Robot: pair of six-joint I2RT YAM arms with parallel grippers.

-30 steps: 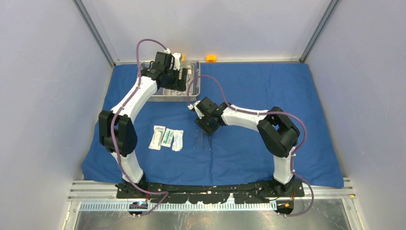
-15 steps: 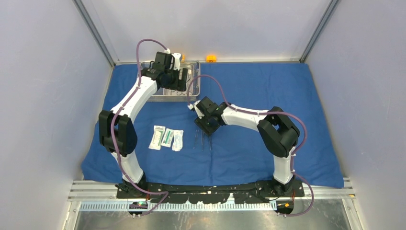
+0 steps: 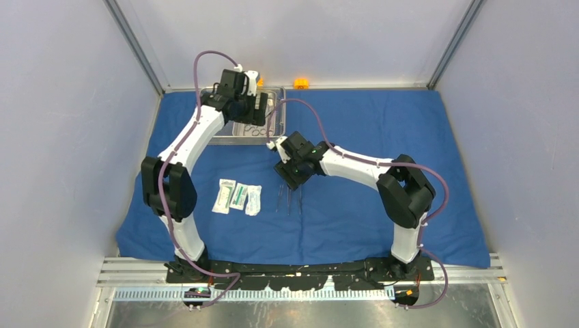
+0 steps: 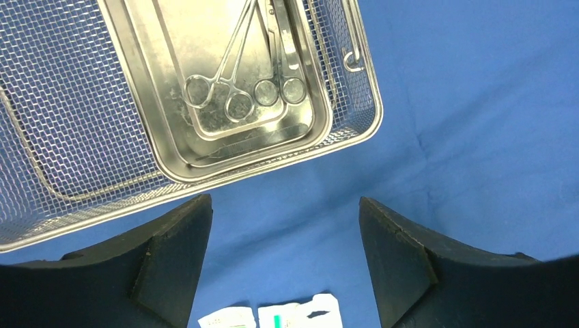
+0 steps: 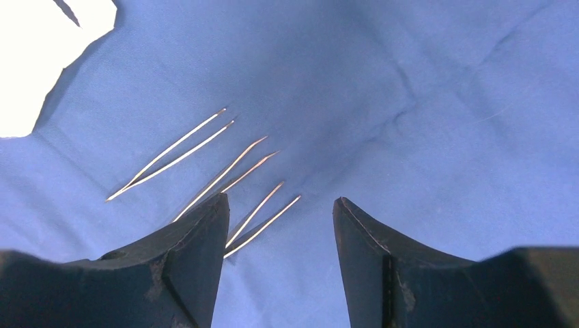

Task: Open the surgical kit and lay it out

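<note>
- Instruments are going out onto the cloth (image 5: 444, 102); right tool (image 5: 280, 205) hangs released above three forceps (image 5: 225, 173).
- Left tool (image 4: 285, 205) (released, empty) hovers over the tray (image 4: 157, 137); next it likely needs to grasp the scissors (image 4: 235, 75).

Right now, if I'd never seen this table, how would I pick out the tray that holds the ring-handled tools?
Find the big blue cloth spread out flat; at its far edge, left of centre, sits a steel mesh basket. Nested inside it is the smaller steel tray. Unlike the basket, it has solid shiny walls instead of mesh, and ring-handled instruments lie in it.
</note>
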